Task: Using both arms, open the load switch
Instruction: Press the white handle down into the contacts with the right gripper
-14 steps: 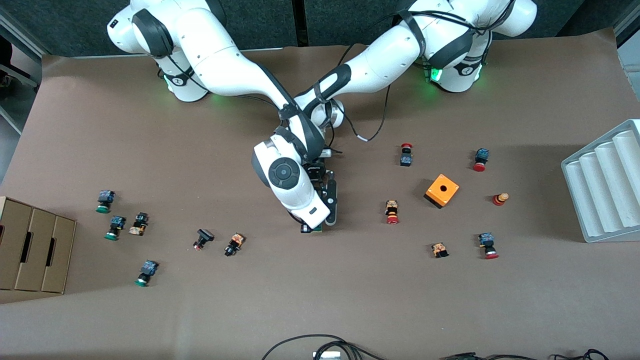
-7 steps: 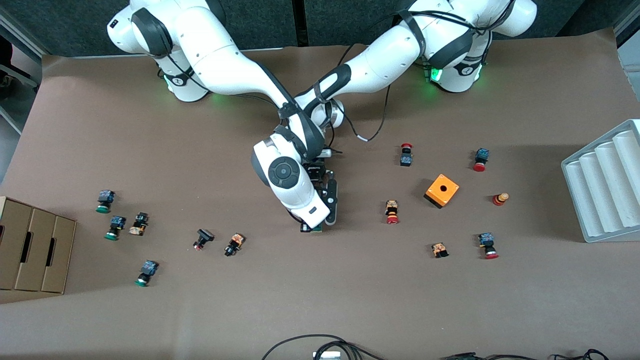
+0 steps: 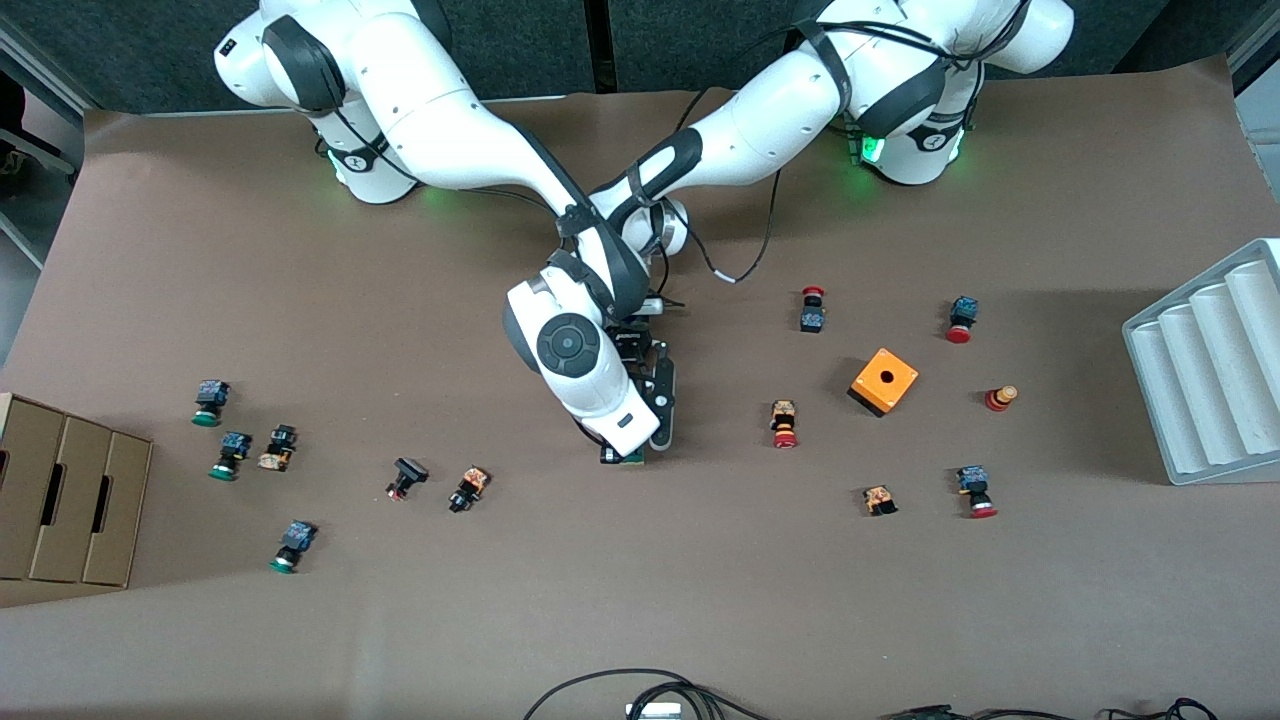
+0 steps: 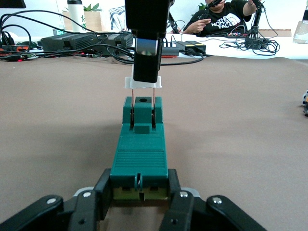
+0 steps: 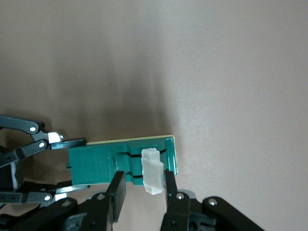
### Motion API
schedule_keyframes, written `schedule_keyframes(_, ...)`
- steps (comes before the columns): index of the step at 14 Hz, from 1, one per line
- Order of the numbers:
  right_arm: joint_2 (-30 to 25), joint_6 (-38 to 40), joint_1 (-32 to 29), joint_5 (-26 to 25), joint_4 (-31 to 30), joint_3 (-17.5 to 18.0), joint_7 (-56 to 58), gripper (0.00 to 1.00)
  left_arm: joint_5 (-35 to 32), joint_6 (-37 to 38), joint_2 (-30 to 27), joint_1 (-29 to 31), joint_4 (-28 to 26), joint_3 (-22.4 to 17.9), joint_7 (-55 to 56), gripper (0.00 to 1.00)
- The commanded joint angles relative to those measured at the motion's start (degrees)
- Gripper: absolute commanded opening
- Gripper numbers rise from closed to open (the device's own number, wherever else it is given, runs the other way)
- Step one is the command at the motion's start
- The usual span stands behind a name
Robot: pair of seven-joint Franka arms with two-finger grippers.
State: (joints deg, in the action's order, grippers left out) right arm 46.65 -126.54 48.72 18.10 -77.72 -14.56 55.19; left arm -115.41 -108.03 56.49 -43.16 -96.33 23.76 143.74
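Though clamped at one end, not yet fully open by the look of it: find the load switch (image 3: 625,457) lying flat on the brown table (image 3: 640,610), just below mid-frame in the front view and mostly tucked under the right arm's white wrist. Closer up in the left wrist view, note the dark-green body running up the middle of the frame, with the white end piece (image 4: 143,83) lifted clear above it on two thin metal prongs whose lower ends sit in the body's slots. Judge from this that the pull has begun but is unfinished, prongs not yet free. Left gripper (image 4: 139,192) at the bottom of that frame, clenched on the near end of the green body and pinning it to the table. Right gripper (image 5: 143,185) low in the right wrist view, partly open around the white end piece, one black finger to each side. Remaining, as a judgement: draw the white piece straight off along the prongs while keeping the body held down, then let go. Risk of tilting the piece and jamming the prongs if pulled off-axis. Farther out in the front view: orange cube (image 3: 884,380) toward the left arm's end, small push buttons (image 3: 785,423) scattered across the table, white ribbed tray (image 3: 1210,370) at one frame edge, cardboard box (image 3: 60,490) at the other, none of them touched.
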Motion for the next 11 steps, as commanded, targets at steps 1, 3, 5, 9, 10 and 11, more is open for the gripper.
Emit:
schedule_keyframes(1, -1.5, 1.5, 0.8, 1.4, -1.6, -0.5, -0.4, 0.40, 0.2, 0.0, 0.9, -0.7, -0.8, -0.2, 0.5, 0.42)
schedule_keyframes(3, -1.7, 1.8, 0.8, 1.4, -1.6, -0.5, -0.4, 0.40, 0.2, 0.0, 0.9, -0.7, -0.8, -0.2, 0.5, 0.42)
schedule_keyframes(5, -2.1, 2.1, 1.2, 1.4, -1.7, -0.5, -0.5, 0.40, 0.2, 0.0, 0.9, -0.7, -0.8, -0.2, 0.5, 0.42)
schedule_keyframes(9, -2.3, 2.6, 1.6, 1.4, -1.8, -0.5, -2.1, 0.40, 0.2, -0.1, 0.9, -0.7, -0.8, -0.2, 0.5, 0.42)
schedule_keyframes(10, -2.3, 2.6, 1.6, 1.4, -1.8, -0.5, -2.2, 0.40, 0.2, -0.1, 0.9, -0.7, -0.8, -0.2, 0.5, 0.42)
schedule_keyframes(11, -2.3, 2.6, 1.6, 1.4, -1.8, -0.5, -2.3, 0.40, 0.2, 0.0, 0.9, -0.7, -0.8, -0.2, 0.5, 0.42)
